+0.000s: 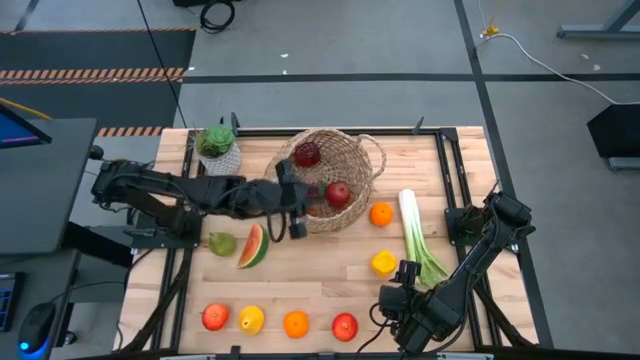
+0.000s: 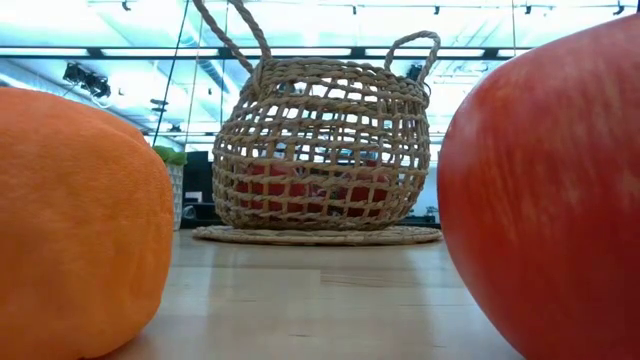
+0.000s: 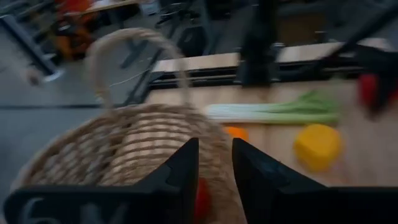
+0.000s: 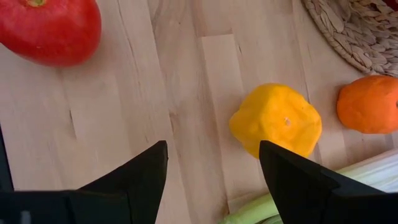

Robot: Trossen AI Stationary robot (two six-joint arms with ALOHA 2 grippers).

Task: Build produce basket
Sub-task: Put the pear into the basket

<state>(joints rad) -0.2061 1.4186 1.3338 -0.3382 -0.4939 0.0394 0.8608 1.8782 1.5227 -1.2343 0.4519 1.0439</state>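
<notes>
Now, your left gripper [image 1: 296,214] sits at the basket [image 1: 362,160] rim, jaws slightly parted, gripping nothing | basket stands mid-bench with two red apples [image 1: 338,193] inside | right gripper [image 1: 391,300] waits low near the front edge, jaws open over the yellow pepper [image 4: 276,120], beside the leek [image 1: 416,235]

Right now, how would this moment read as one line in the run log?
left gripper: over basket rim, empty | basket: two apples inside | right gripper: open, waiting near pepper
</notes>
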